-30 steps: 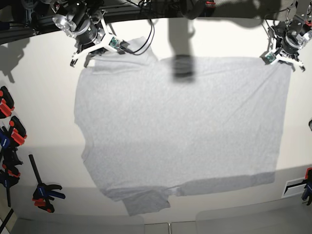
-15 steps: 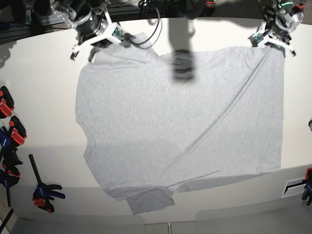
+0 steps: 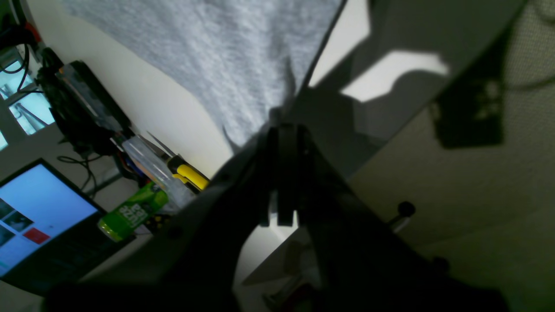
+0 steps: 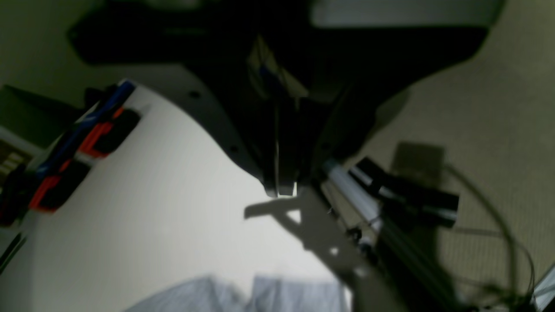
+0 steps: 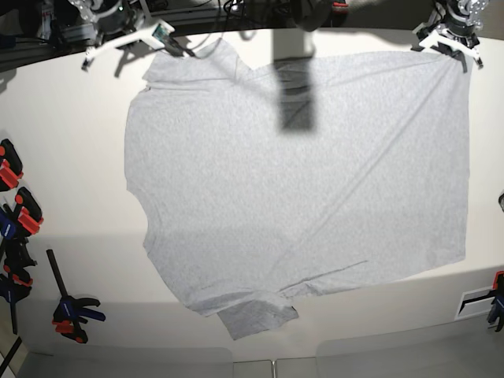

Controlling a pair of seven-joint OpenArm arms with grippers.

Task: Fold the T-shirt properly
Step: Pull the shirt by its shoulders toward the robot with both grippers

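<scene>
The grey T-shirt (image 5: 299,181) lies spread plain side up across the white surface (image 5: 71,157). At the far edge, the left gripper (image 3: 284,130) has its jaws clenched on a corner of the cloth; the right gripper (image 4: 282,190) shows jaws closed, holding nothing visible.

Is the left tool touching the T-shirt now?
Touching. The left wrist view shows the shut left tool pinching the grey T-shirt at its corner; the fabric runs straight into the tips with no gap.
</scene>
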